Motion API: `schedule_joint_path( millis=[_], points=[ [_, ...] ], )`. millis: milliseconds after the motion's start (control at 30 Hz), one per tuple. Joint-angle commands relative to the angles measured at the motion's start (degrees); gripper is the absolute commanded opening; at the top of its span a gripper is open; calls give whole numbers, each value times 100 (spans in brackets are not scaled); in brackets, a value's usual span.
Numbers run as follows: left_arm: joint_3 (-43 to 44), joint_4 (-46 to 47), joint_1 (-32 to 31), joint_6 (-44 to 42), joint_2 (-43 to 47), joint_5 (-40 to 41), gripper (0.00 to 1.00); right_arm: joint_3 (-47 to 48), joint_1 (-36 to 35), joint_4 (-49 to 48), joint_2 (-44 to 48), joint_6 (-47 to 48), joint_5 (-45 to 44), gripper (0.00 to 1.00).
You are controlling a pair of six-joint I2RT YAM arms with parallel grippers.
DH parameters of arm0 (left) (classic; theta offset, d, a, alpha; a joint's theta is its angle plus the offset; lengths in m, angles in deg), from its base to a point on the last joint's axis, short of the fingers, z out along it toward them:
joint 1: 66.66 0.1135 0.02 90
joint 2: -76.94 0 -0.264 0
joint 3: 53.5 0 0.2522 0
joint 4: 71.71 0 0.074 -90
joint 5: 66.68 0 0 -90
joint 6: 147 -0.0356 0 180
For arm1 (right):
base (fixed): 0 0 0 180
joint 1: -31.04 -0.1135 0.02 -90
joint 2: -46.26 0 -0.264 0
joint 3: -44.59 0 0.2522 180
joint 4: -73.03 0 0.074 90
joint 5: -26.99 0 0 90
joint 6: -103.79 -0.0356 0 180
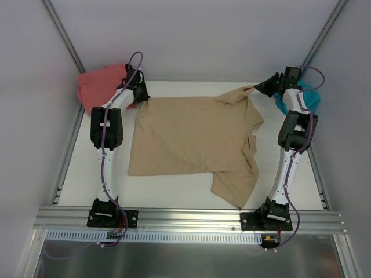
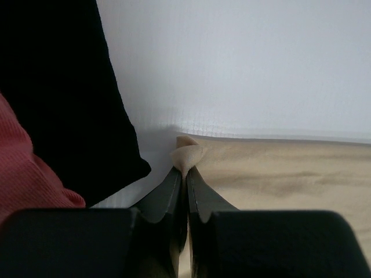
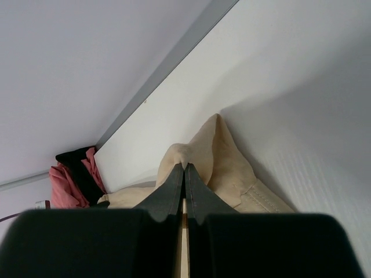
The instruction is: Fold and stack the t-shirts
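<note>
We're spreading pre-fold: tan t-shirt [image 1: 191, 136] lies mid table [image 1: 174, 200]. L gripper [image 2: 185, 171] & R gripper [image 3: 184, 167] each pinch 1 shirt corner by table's far edge. Next, we reckon: open R gripper, let go its corner.

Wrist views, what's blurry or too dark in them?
Left wrist view: the left end effector is soft and dark, the black cloth t-shirt a detailless mass. Right wrist view: the right end effector is blurred up close, the tan-beige cloth t-shirt is sharper, seam visible.
</note>
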State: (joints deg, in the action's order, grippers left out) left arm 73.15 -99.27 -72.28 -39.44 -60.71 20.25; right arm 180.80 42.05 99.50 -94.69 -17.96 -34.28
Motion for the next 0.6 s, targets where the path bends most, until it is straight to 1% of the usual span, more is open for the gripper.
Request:
schedule_joint_path(
  millis=[0, 200, 233, 267, 300, 333, 467, 567],
  points=[
    [-3, 132, 9, 72, 431, -159, 4, 7, 51, -23, 463, 134, -69, 0],
    [-20, 132, 9, 107, 423, -141, 6, -2, 33, -58, 392, 99, 53, 1],
    [-20, 132, 9, 116, 431, -141, 6, 33, 33, -49, 366, 99, 106, 5],
    [-20, 132, 9, 116, 431, -141, 6, 120, 33, -23, 349, 107, 159, 45],
    [-20, 132, 9, 125, 431, -141, 5, 164, 33, 47, 348, 125, 159, 90],
    [-20, 141, 9, 125, 431, -150, 5, 182, 33, 204, 374, 195, 133, 99],
    [-12, 141, 9, 142, 440, -141, 6, -124, 25, 416, 682, 449, 124, 100],
    [-29, 132, 9, 160, 466, -150, 9, -660, -54, 522, 1015, 705, 106, 99]
  ],
)
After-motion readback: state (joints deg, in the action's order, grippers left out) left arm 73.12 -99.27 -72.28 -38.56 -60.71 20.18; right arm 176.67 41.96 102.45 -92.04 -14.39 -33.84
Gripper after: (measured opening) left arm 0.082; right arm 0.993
